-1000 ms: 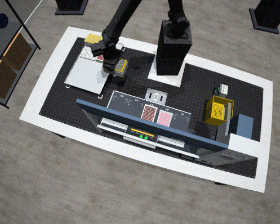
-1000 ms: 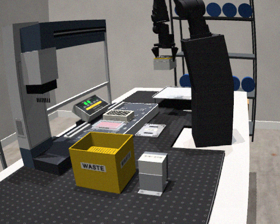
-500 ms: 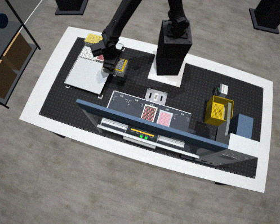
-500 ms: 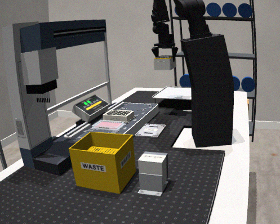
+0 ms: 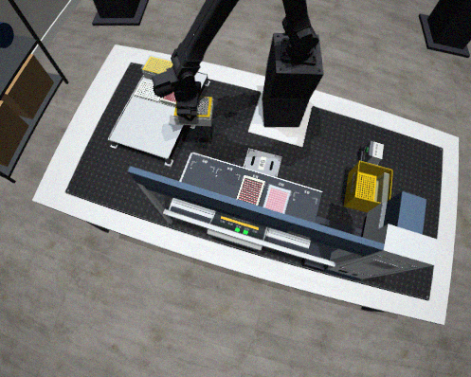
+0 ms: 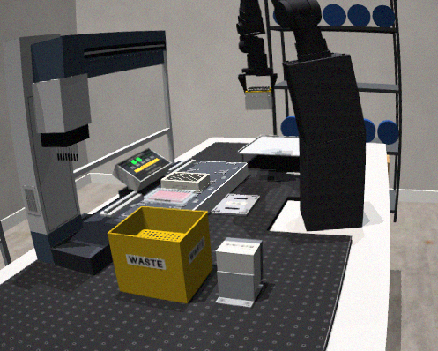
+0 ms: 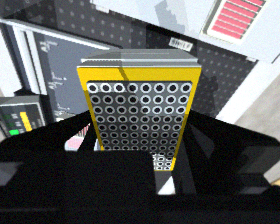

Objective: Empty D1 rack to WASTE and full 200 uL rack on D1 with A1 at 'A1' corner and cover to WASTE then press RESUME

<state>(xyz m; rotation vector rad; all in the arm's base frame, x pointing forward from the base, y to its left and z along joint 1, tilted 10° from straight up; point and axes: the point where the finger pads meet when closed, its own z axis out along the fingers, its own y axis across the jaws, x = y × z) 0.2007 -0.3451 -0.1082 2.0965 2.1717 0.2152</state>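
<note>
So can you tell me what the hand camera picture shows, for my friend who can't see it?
The gripper is shut on a yellow-rimmed tip rack, its top full of little round holes in rows. Far below lie the dark dotted table, a control panel with green lights at left, and a red-striped tray at upper right.

Hand (image 6: 258, 86) clamped on a yellow tip rack (image 7: 138, 117), high above the counter (image 6: 373, 247), open air all round it. At 3 o'clock in the exterior view, close by: the tall black arm pedestal (image 6: 333, 145). Directly below: the white shelf top (image 5: 142, 125), other racks at its far end. Toward 7 o'clock: the deck plate (image 6: 223, 169), two open spaces at its near end, then the reservoir (image 6: 185, 180) and pink plate (image 6: 167, 196). Blue gantry beam (image 5: 249, 208) overhanging the deck's far side. Bare counter between deck and pedestal, only the flat spare nest (image 5: 263, 162) there. Further on, the yellow WASTE bin (image 6: 161, 265), top open, with the grey key box (image 6: 239, 271) just beside.
</note>
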